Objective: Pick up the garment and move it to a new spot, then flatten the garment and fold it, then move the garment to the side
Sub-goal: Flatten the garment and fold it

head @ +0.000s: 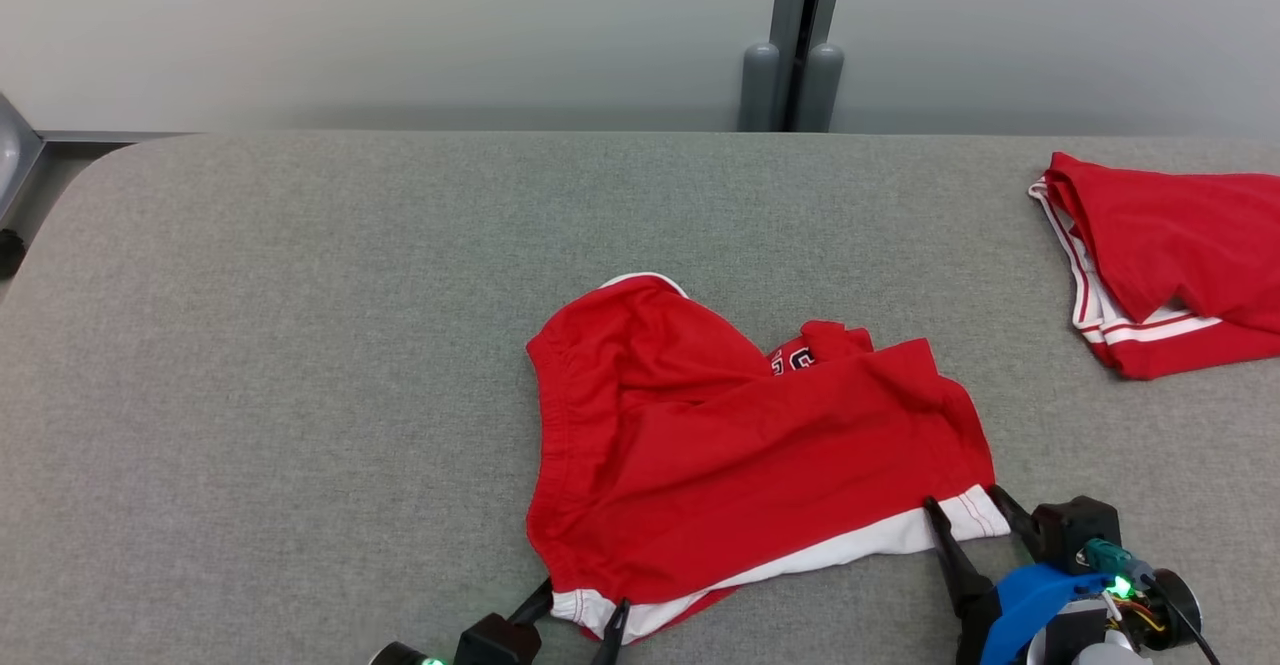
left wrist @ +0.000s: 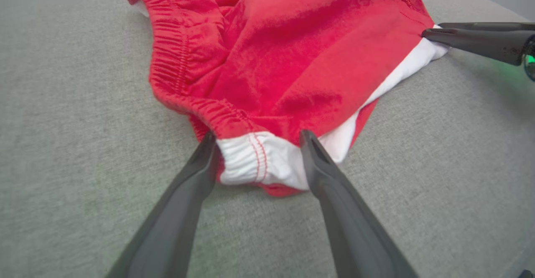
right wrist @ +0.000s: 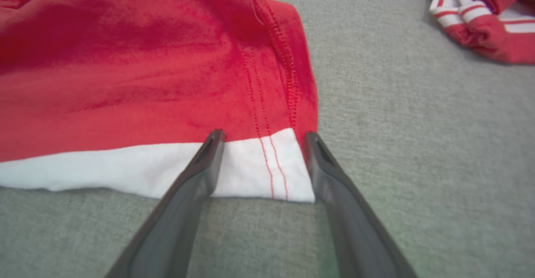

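The garment [head: 720, 455] is a pair of red shorts with a white side band, lying rumpled in the middle of the grey table [head: 300, 345]. My left gripper [head: 585, 610] stands open at its near left corner, one finger on each side of the white waistband end [left wrist: 259, 161]. My right gripper [head: 965, 505] is open too, straddling the white hem corner [right wrist: 263, 165] at the garment's near right end. The right gripper's fingers [left wrist: 476, 39] appear at the far right of the left wrist view. Neither pair of fingers pinches the cloth.
A second red garment with white stripes [head: 1170, 255] lies folded at the table's right edge, also seen as a red heap [right wrist: 489, 19] in the right wrist view. A grey post [head: 795, 45] stands behind the table's far edge.
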Tool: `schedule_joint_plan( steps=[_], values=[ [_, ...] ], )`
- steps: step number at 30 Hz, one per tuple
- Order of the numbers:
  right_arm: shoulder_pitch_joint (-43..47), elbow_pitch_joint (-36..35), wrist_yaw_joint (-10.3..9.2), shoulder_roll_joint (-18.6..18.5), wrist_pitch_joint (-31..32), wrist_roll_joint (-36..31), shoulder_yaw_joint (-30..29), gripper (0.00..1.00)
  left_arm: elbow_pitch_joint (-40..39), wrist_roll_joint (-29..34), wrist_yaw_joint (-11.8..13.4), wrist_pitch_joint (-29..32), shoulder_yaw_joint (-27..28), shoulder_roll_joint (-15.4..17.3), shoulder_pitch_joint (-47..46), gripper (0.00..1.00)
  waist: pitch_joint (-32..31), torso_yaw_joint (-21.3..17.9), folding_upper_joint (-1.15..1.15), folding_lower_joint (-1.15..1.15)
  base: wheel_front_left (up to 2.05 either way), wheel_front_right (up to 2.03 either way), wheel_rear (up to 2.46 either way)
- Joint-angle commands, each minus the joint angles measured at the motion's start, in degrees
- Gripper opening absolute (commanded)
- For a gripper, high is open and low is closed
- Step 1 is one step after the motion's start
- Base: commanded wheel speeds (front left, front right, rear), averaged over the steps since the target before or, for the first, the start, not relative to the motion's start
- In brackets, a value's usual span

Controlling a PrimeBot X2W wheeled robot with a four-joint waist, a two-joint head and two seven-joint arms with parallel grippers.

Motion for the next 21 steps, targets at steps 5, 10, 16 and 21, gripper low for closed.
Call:
schedule_joint_plan(
  steps=[5,10,16,21],
  values=[
    [-1.03,3.98,0.01,0.19,-0.78,0.97,1.84,0.35,1.02,-1.32,-0.07,-0.56,-1.41,0.04,-1.72,1.0,0.2,0.12,0.0,0.0,0.0,0.0,0.0],
    [-0.63,3.52,0.0,0.28,-2.73,2.44,3.44,0.0,1.49,-2.74,-0.07,-0.94,-1.87,-0.07,-2.55,0.0,0.3,0.09,0.0,0.0,0.0,0.0,0.0],
    [1.92,-1.67,0.0,-0.22,-4.48,4.06,4.87,0.0,0.34,-4.16,-0.07,-1.95,-1.79,-0.16,-2.72,0.0,-0.44,-0.25,0.0,0.0,0.0,0.0,0.0],
    [4.03,-7.51,0.0,-0.83,-4.73,4.51,4.79,0.0,-2.62,-5.08,0.15,-2.46,-0.92,0.56,-3.14,0.0,-0.72,-0.86,0.0,0.0,0.0,0.0,0.0]
  ],
)
